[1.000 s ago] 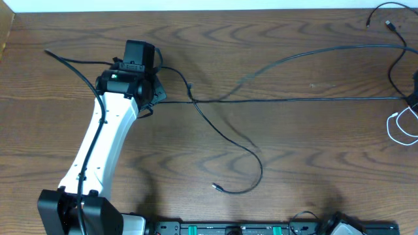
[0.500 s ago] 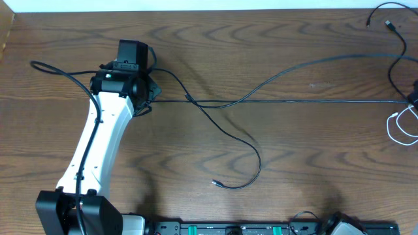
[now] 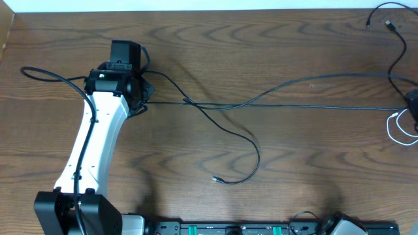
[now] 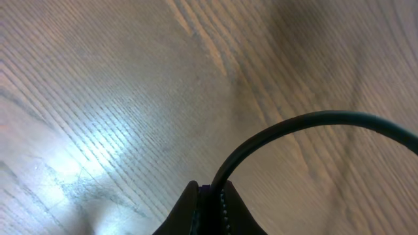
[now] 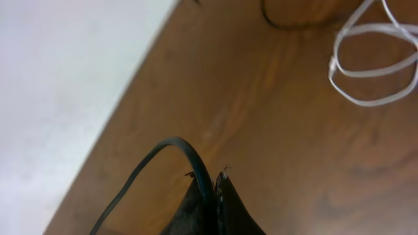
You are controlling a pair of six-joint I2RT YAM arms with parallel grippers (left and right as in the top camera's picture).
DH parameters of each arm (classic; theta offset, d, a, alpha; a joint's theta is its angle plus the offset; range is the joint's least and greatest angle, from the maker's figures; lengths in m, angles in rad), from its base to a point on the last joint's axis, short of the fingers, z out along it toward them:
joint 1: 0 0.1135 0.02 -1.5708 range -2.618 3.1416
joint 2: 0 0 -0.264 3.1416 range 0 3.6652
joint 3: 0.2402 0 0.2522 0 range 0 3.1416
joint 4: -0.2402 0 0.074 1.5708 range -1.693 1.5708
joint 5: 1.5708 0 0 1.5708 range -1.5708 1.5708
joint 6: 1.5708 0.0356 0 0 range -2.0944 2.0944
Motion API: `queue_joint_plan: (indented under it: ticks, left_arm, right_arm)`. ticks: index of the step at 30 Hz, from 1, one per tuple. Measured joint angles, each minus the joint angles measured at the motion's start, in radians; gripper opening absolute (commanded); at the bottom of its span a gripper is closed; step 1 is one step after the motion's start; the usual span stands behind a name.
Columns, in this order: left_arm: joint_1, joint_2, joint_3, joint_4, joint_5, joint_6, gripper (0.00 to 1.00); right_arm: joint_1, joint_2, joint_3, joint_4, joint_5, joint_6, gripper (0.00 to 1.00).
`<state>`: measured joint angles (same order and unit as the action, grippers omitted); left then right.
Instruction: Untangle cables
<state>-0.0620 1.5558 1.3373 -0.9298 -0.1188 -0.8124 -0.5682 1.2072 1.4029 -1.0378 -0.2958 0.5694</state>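
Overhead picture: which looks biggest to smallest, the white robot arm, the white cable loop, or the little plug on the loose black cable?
1. white robot arm, by far
2. white cable loop, cut off at the edge
3. little plug, a tiny speck

Black cables (image 3: 189, 102) crossed, white cable (image 3: 390, 128) looped.
The straight black cable (image 3: 313, 106) runs taut leftward from the white cable; left of centre, the curved black cable (image 3: 257, 156) crosses it, ending in a free plug (image 3: 215, 179).

Wood-grain table (image 3: 313, 176), thin black cables (image 3: 326, 106) across it, looped white cable (image 3: 390, 128) at right edge.
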Motion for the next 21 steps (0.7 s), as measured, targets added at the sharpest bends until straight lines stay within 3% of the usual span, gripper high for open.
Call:
queue_joint_plan:
  ticks: [2, 10, 13, 21]
  left_arm:
    - [0.004, 0.0, 0.0, -0.002, -0.021, 0.002, 0.08]
    - [0.023, 0.0, 0.0, -0.002, -0.064, 0.064, 0.08]
    - [0.023, 0.0, 0.0, -0.001, -0.063, 0.089, 0.07]
    - [0.023, 0.0, 0.0, 0.042, 0.016, 0.203, 0.08]
  right_arm:
    - [-0.005, 0.039, 0.0, -0.008, 0.006, -0.013, 0.27]
    - [-0.017, 0.169, 0.0, -0.031, -0.071, -0.161, 0.5]
    - [0.005, 0.19, 0.0, -0.03, -0.103, -0.212, 0.68]
    - [0.116, 0.193, 0.0, -0.014, -0.135, -0.338, 0.98]
